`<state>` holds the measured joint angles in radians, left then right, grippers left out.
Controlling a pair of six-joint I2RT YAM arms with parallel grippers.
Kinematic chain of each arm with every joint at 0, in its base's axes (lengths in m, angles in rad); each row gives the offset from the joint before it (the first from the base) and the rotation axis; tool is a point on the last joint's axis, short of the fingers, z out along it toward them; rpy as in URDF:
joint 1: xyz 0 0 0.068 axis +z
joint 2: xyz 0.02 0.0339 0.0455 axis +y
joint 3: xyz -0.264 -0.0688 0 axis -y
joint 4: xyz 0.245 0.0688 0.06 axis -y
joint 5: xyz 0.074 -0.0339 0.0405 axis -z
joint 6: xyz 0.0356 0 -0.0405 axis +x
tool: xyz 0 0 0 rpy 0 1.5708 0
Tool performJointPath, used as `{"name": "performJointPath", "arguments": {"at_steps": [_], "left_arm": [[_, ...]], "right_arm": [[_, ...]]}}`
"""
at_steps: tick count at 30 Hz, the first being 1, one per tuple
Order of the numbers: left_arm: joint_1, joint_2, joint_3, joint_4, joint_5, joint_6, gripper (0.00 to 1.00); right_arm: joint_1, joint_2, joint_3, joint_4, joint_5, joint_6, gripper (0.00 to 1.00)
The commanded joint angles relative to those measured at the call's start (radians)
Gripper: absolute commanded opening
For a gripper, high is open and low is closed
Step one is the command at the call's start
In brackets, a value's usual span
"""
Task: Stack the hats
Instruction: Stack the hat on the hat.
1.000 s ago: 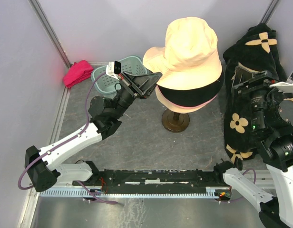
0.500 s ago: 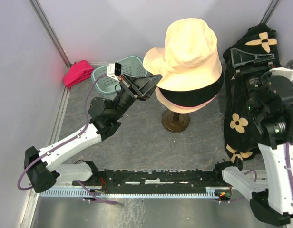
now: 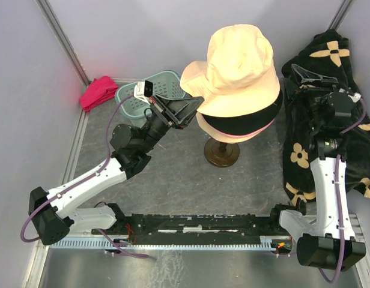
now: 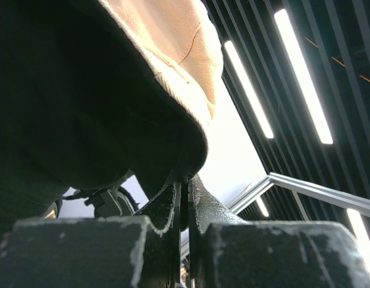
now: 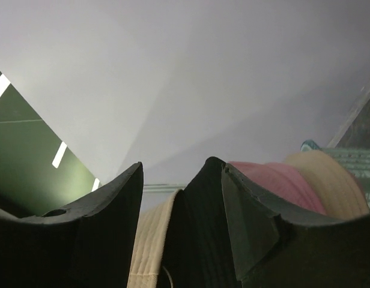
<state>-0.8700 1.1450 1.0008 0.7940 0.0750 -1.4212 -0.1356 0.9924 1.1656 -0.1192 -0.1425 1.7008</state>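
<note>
The hats sit stacked on a stand (image 3: 221, 153): a cream hat (image 3: 242, 66) on top, its underside black, then a thin pink rim (image 3: 233, 137), and a cream-peach brim lowest. My left gripper (image 3: 196, 103) is shut on the cream hat's left brim. In the left wrist view the brim edge is pinched in my left gripper (image 4: 185, 186), under the cream hat (image 4: 173, 42). My right gripper (image 3: 288, 79) is at the stack's right side. In the right wrist view my right gripper (image 5: 173, 174) is open astride the cream brim (image 5: 150, 240) and its black underside (image 5: 197, 228), beside the pink hat (image 5: 281, 183).
A teal basket (image 3: 150, 96) stands behind my left gripper, with a magenta cloth (image 3: 98, 92) in the back left corner. A large black cloth with beige flowers (image 3: 329, 54) lies along the right wall, under my right arm. Walls close in on three sides.
My right arm has swung down and left from over the flowered cloth to the right edge of the hat stack. The left gripper has kept its hold on the brim.
</note>
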Motion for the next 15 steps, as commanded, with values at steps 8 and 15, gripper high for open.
{"name": "performJointPath", "arguments": {"at_steps": [8,15], "left_arm": [[0.004,0.018,0.028,0.021,0.041,0.001,0.03],[0.004,0.045,0.044,0.033,0.055,-0.008,0.03]], "right_arm": [[-0.008,-0.036,-0.064,0.301,-0.186,0.192,0.62],[0.022,-0.040,-0.054,0.267,-0.221,0.171,0.63]]}}
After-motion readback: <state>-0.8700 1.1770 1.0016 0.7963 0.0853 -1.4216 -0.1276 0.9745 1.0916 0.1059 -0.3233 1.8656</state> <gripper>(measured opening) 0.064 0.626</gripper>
